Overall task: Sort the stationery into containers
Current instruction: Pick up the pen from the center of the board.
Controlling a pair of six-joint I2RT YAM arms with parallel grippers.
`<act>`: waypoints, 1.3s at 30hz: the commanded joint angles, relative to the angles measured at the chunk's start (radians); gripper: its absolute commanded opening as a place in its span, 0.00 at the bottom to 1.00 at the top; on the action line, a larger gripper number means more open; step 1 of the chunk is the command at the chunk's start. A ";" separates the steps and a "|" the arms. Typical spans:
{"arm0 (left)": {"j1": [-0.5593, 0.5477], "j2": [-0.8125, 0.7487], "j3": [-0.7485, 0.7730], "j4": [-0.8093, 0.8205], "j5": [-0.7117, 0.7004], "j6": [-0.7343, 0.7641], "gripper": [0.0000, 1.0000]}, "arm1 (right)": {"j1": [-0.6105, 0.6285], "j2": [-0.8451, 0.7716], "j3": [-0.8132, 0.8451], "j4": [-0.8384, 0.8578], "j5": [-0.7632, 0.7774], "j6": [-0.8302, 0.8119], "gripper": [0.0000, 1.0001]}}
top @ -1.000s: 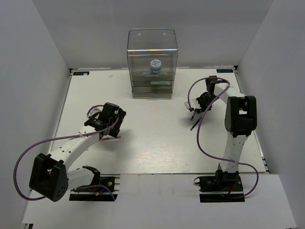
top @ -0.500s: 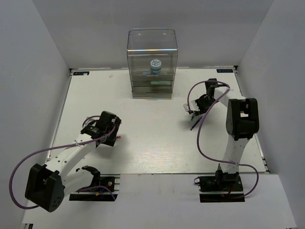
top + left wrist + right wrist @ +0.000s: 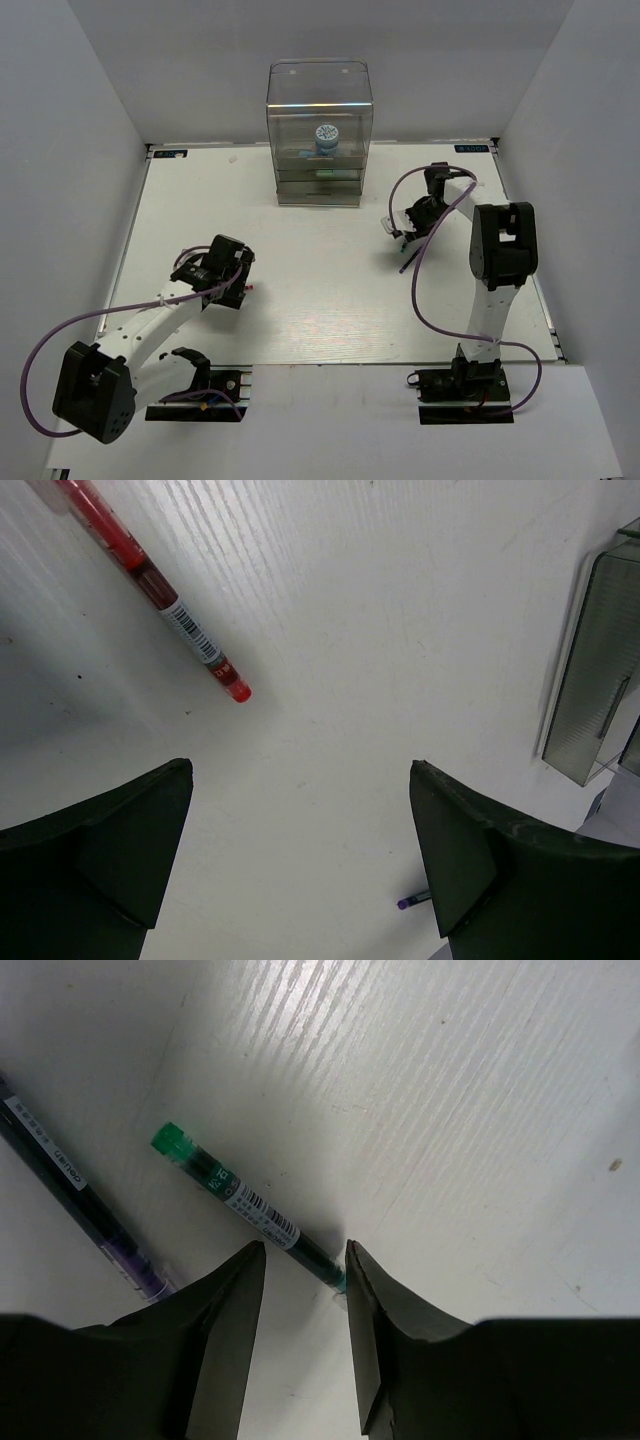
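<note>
Red plastic pen (image 3: 150,585) is lying on the white bench (image 3: 350,630), just ahead of the left jaws, which are standing wide and holding nothing. The right jaws are standing narrow, straddling one end of a green-capped pen (image 3: 245,1205) without clamping it. A purple pen (image 3: 60,1165) is lying beside it. The patterned tub (image 3: 327,135) is sitting inside the clear drawer unit (image 3: 300,95).

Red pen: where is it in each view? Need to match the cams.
top external: red pen, a red speck left of the table middle, at the left end effector.
left wrist: upper left, lying diagonally, ahead of the open fingers.
right wrist: not in it.
Shared landmark: drawer unit, at the back in top external, right edge in left wrist; not in right wrist.
</note>
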 commanded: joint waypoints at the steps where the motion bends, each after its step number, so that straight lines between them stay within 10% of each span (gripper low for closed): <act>1: 0.003 -0.034 -0.019 -0.002 0.000 -0.036 1.00 | 0.015 0.050 0.014 -0.138 0.060 -0.752 0.44; 12: 0.003 -0.065 -0.058 -0.002 0.000 -0.064 1.00 | 0.057 0.083 -0.003 -0.347 0.199 -0.756 0.39; 19: 0.003 -0.065 -0.080 0.034 0.009 -0.064 1.00 | 0.072 0.086 -0.041 -0.328 0.176 -0.569 0.14; 39: 0.003 -0.074 -0.109 0.065 -0.118 -0.049 1.00 | 0.172 -0.014 0.279 0.133 -0.344 0.528 0.00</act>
